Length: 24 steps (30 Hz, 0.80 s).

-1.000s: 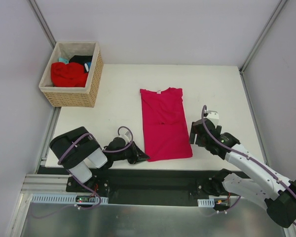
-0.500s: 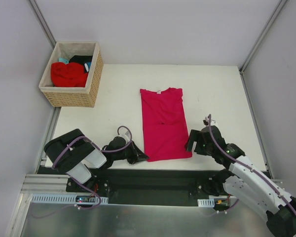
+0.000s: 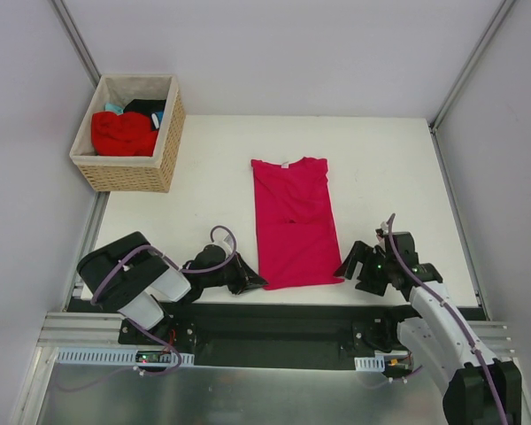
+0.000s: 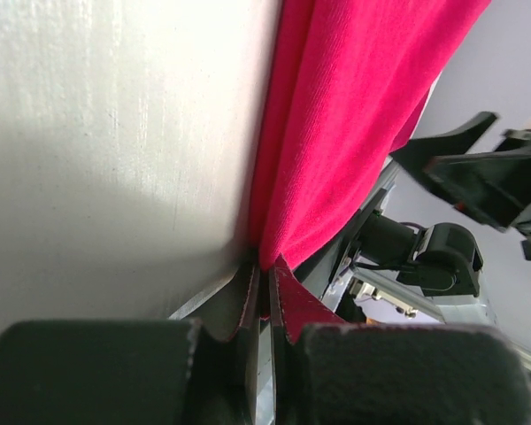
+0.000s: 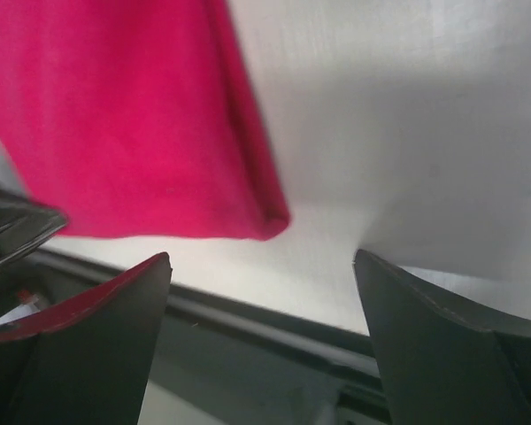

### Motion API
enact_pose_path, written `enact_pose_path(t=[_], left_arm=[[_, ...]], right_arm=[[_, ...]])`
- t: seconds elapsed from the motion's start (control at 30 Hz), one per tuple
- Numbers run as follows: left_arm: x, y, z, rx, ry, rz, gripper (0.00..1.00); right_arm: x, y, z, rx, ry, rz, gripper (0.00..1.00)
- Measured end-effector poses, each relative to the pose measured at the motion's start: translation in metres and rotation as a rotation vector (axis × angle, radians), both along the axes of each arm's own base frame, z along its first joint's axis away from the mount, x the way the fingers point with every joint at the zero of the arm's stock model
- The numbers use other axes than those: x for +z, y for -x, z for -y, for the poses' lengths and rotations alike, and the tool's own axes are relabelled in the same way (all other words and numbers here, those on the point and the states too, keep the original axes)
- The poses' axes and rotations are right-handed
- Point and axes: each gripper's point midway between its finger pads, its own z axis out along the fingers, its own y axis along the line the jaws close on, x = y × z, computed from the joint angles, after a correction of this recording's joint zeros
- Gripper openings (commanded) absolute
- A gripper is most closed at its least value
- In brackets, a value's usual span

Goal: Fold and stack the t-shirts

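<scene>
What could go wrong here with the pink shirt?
1. The left pincer pinches only the very corner of the crimson-pink cloth t-shirt, so it might slip out.
2. The right pincer is open, the other corner just ahead of it; closing now could miss, and the fold might go crooked.

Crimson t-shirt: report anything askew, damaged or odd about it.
Nothing stands out. The crimson t-shirt lies flat as a narrow strip, with a slight crease across its middle and its near hem close to the near edge of the table. The left end effector pinches its near left corner; the right end effector stands open beside the other corner.
</scene>
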Motion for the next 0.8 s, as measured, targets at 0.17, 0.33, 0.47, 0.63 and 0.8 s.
enact_pose_path(t=[0.17,0.33,0.47,0.63,0.8], left_arm=[[0.000,0.000,-0.001,0.001,-0.003,-0.002,0.00],[0.000,0.000,0.000,0.001,-0.003,-0.003,0.00],[-0.001,-0.001,0.000,0.001,-0.005,-0.005,0.00],[-0.002,-0.002,0.000,0.004,-0.001,-0.008,0.00],[-0.002,-0.005,-0.001,0.006,0.008,-0.013,0.00]], right_arm=[[-0.007,0.010,-0.005,0.004,-0.069,-0.060,0.90],[-0.007,0.011,-0.008,0.014,-0.091,-0.067,0.86],[-0.008,0.009,-0.009,0.008,-0.095,-0.060,0.84],[-0.010,0.000,-0.008,-0.017,-0.098,-0.060,0.83],[-0.010,-0.013,-0.008,-0.038,-0.108,-0.055,0.81]])
